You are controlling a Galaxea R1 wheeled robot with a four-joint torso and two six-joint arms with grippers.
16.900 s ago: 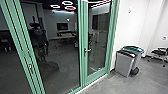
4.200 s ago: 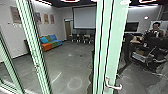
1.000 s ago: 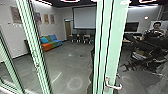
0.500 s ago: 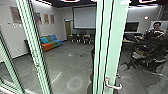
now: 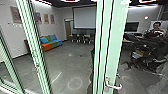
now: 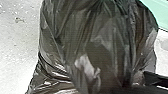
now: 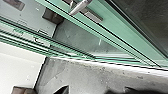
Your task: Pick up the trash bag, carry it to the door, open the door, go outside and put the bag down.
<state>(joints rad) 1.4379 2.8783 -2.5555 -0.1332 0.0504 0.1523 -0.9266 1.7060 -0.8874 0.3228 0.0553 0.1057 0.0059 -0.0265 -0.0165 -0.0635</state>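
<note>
Head view faces green doorframe close up; right wrist view shares it.

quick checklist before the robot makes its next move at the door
1. Bag with the robot: ok, the bag shows large in the left wrist view.
2. Grip on bag secure: cannot tell.
3. Bag untorn: cannot tell, a pale patch may be only shine.
4. Handle free: ok, nothing is seen on the handle.
5. Door open: not ok, the door looks shut, lying along its frame.
6. Person clear of the door: cannot tell, the person may be a reflection.
</note>
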